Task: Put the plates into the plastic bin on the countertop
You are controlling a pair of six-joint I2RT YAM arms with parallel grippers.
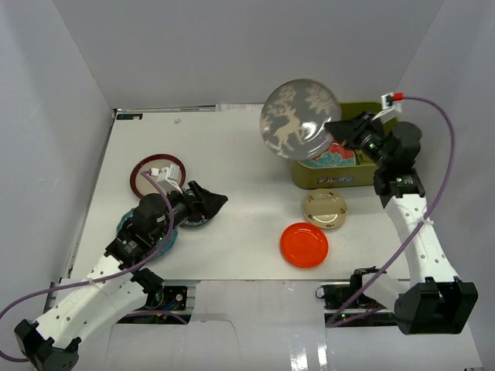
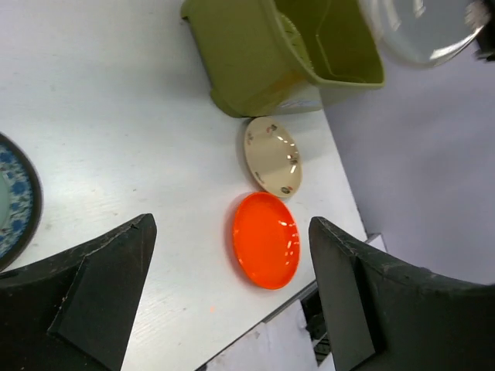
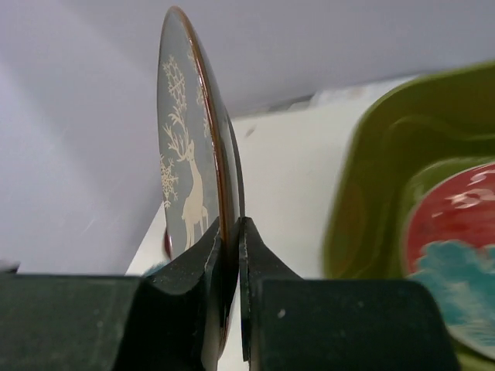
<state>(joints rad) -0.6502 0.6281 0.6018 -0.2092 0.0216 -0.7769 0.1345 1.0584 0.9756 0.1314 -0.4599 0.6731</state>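
While the L gripper [image 1: 212, 202] hangs well above the desk [image 1: 247, 154], spread wide w/ nothing in it, it poses little risk. A blue-green patterned plate [image 2: 11, 199] lies just to its left in the wrist view, partly under the arm. The maroon-rimmed plate [image 1: 147, 171] sits beyond that, farther back-left. Ahead of its open fingers, well apart, the orange plate [image 1: 304, 245] and small cream plate [image 1: 323, 209] lie flat on the desk, not yet binned.

Main worry is the R side. The R gripper [image 3: 230, 232] is pinched on the grey patterned plate [image 1: 298, 120] at the rim only. The plate stands on edge, raised, sticking out left of the gripper and apparently past the left wall of the plastic bin [image 1: 304, 176].

Judgement: thin edge grip + most of the wt hanging to one side, so it could pivot or slip between the pads. If let go from up here, or before it's over the opening, it could clip the bin rim and fall to the desk. It could also land hard on the red floral plate [image 3: 456, 255] inside the bin, below-right of the gripper. Chip risk either way.

Writing: the pale label [image 1: 334, 180] on the bin's near wall is too small to read. No brand is legible, and the grey plate shows deer and snowflake motifs, no text.
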